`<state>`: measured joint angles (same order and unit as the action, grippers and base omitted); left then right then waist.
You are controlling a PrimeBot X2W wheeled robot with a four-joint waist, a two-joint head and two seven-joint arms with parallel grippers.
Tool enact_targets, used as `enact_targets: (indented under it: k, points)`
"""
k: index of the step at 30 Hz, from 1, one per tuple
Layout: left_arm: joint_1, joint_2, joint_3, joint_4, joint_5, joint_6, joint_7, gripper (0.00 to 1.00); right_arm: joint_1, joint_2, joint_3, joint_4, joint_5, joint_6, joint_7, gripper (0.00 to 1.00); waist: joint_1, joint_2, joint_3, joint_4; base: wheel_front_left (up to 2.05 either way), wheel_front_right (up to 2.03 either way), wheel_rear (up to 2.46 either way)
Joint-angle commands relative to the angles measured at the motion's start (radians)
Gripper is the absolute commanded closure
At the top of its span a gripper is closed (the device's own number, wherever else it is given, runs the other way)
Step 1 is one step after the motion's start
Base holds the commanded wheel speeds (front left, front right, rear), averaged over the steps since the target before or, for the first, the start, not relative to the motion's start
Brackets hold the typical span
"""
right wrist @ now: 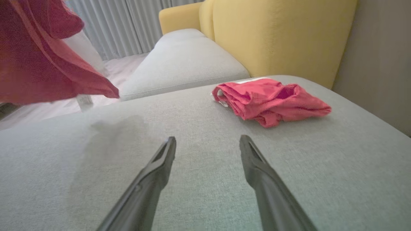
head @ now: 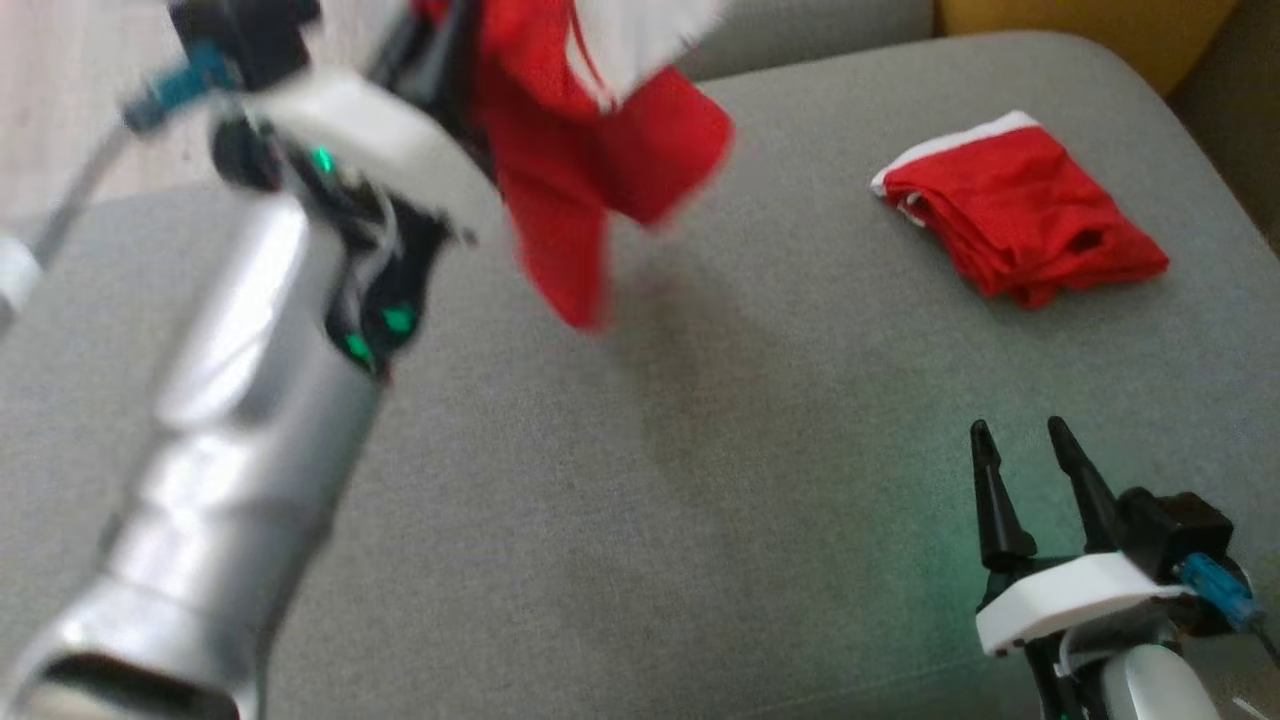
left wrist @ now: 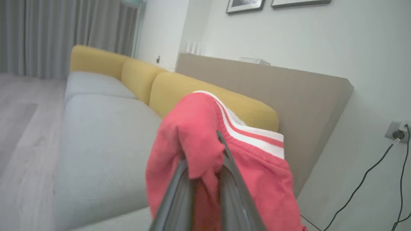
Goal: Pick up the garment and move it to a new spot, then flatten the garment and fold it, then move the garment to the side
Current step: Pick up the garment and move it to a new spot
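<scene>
Your left forearm (head: 230,420) looms closest, raised over the grey cushion (head: 700,520). The left gripper (left wrist: 202,150) is clamped on the red garment (head: 590,170), which hangs clear above the cushion's far side, its white waistband uppermost. Your right gripper (head: 1018,430) sits low over the cushion's near right corner, fingers spread with nothing between them. A second red garment (head: 1020,215) lies bunched on the cushion's far right.

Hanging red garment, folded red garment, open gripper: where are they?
Hanging red garment (head: 600,170): head view, middle of cloth.
Folded red garment (head: 1020,215): head view, top layer.
Right gripper (right wrist: 208,139): right wrist view, between fingertips.
</scene>
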<state>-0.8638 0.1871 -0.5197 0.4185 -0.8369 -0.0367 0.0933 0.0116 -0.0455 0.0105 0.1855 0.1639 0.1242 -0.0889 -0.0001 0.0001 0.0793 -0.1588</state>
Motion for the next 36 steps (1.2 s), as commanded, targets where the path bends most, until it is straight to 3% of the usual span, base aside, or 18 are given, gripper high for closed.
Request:
enact_targets:
  k: [1,6,11,13,14,15,27,36]
  points:
    - [0.025,0.034,0.051,-0.023,-0.014,0.016,-0.021,1.0,-0.043,-0.005,0.03,-0.022,0.01,0.007,-0.014,0.0,0.0001,-0.0001,0.026,-0.011,0.0,0.0,0.0]
    - [0.198,0.035,0.063,0.035,-0.029,0.042,-0.099,1.0,-0.069,-0.005,0.022,0.013,0.016,0.007,-0.037,0.0,0.0001,-0.0001,0.07,-0.016,0.0,0.0,0.0]
    - [0.277,0.071,0.045,0.154,0.027,0.067,-0.17,1.0,-0.089,-0.005,0.015,0.035,0.011,0.007,-0.05,0.0,0.0001,-0.0001,0.091,-0.014,0.0,0.0,0.0]
    - [0.296,0.071,0.045,0.201,0.037,0.071,-0.209,0.59,-0.097,-0.005,0.008,0.044,0.009,0.007,-0.055,0.0,0.0001,-0.0001,0.096,-0.009,0.0,0.0,0.0]
    - [0.3,0.07,0.043,0.221,0.042,0.069,-0.228,0.05,-0.1,-0.005,0.004,0.049,0.007,0.007,-0.057,0.0,0.0001,-0.0001,0.097,-0.004,0.0,0.0,0.0]
    - [0.303,0.067,0.038,0.238,0.048,0.065,-0.242,0.0,-0.102,-0.005,0.0,0.054,0.004,0.007,-0.058,0.0,0.0001,-0.0001,0.096,0.002,0.0,0.0,0.0]
    - [0.315,0.052,0.009,0.278,0.11,0.039,-0.339,0.0,-0.1,-0.005,-0.031,0.077,-0.029,0.007,-0.054,0.0,0.0001,-0.0001,-0.009,0.105,0.0,0.0,0.0]
    - [0.497,0.089,0.058,0.12,0.126,0.088,-0.354,0.0,-0.07,-0.005,-0.042,0.076,-0.043,0.007,-0.044,0.0,0.0001,-0.0001,-0.109,0.171,0.0,0.0,0.0]
